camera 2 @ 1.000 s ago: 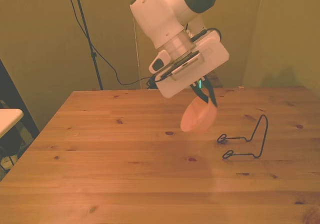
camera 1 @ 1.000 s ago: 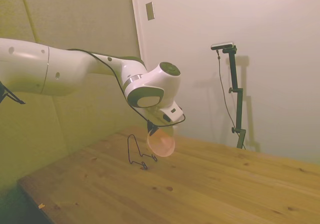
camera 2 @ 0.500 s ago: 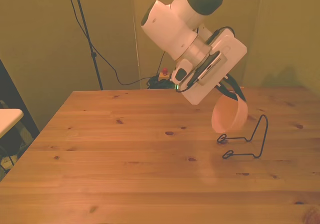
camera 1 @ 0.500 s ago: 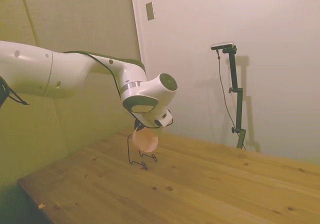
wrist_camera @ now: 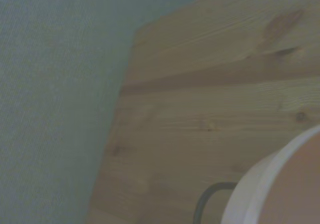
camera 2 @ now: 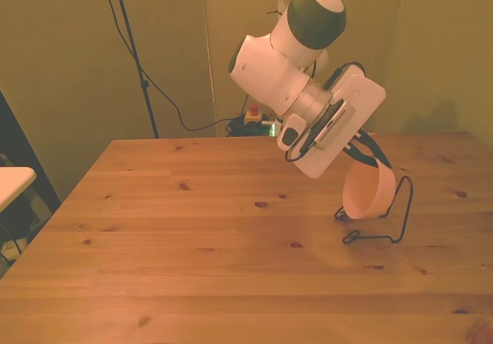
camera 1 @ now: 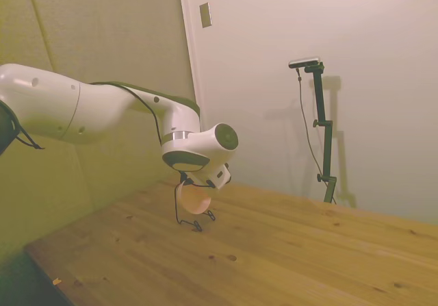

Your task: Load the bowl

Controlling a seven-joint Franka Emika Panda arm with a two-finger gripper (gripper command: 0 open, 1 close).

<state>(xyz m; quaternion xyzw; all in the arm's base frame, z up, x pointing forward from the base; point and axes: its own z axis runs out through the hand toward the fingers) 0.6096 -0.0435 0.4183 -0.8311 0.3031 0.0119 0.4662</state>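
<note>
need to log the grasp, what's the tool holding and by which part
The tool holds the pink bowl by its upper rim, tipped on its side over the wire rack.

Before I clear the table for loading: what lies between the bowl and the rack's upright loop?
Nothing: in the front view only bare gap separates the bowl, held by the gripper, from the wire rack's upright loop.

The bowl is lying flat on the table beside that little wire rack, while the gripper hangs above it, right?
Not quite. The bowl isn't lying flat on the table: the gripper holds it by the rim, tipped on edge, at the wire rack. The front view shows this.
</note>
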